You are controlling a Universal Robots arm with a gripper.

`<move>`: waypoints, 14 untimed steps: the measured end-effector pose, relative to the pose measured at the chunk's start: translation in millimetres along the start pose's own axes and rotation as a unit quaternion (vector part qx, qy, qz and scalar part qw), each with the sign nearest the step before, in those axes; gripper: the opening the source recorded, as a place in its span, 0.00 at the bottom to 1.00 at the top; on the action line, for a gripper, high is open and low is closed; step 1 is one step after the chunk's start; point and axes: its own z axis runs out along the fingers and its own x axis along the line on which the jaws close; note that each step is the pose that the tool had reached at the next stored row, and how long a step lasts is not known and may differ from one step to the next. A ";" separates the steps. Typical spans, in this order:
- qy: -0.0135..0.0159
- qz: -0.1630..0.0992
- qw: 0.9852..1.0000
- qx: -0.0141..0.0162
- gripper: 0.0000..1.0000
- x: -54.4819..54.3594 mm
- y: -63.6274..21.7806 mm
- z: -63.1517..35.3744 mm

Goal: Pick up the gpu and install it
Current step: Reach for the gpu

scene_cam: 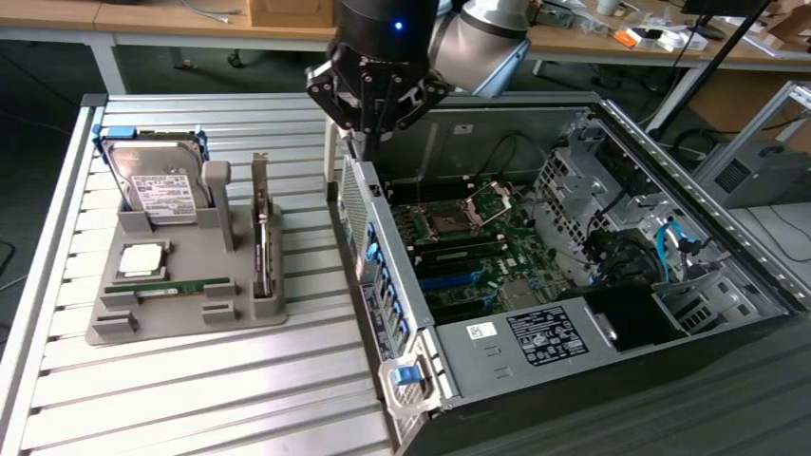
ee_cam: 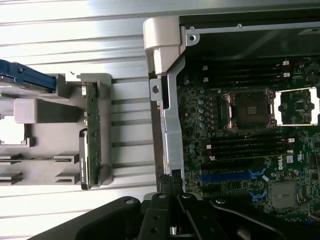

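The gpu (scene_cam: 260, 233) is a thin dark card with a silvery metal edge. It stands on edge in a slot on the grey holder (scene_cam: 190, 318), on the side nearest the computer case. In the wrist view the gpu (ee_cam: 92, 135) shows edge-on as a green and silver strip. My gripper (scene_cam: 367, 133) hangs above the rear wall of the open case, apart from the gpu and toward the exterior view's right of it. Its fingers are shut with nothing between them. In the wrist view the gripper (ee_cam: 172, 182) is over the case's metal edge.
The holder also carries a silver hard drive (scene_cam: 159, 185), a square processor (scene_cam: 142, 258) and a green memory stick (scene_cam: 184, 285). The open computer case (scene_cam: 709, 237) lies on its side with the motherboard (scene_cam: 481, 256) exposed. A slatted metal table (scene_cam: 190, 399) carries it all.
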 end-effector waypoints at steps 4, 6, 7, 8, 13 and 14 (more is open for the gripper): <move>0.000 0.000 1.000 0.000 0.11 2.3 -0.2 -0.1; 0.000 0.000 1.000 0.000 0.11 4.1 -0.3 -0.1; 0.000 0.000 1.000 0.000 0.11 4.7 -0.4 -0.2; 0.000 0.000 1.000 0.000 0.11 5.3 -0.4 -0.2; 0.000 0.000 1.000 0.000 0.11 8.0 -0.6 -0.2; 0.000 0.000 1.000 0.000 0.11 8.6 -0.6 -0.3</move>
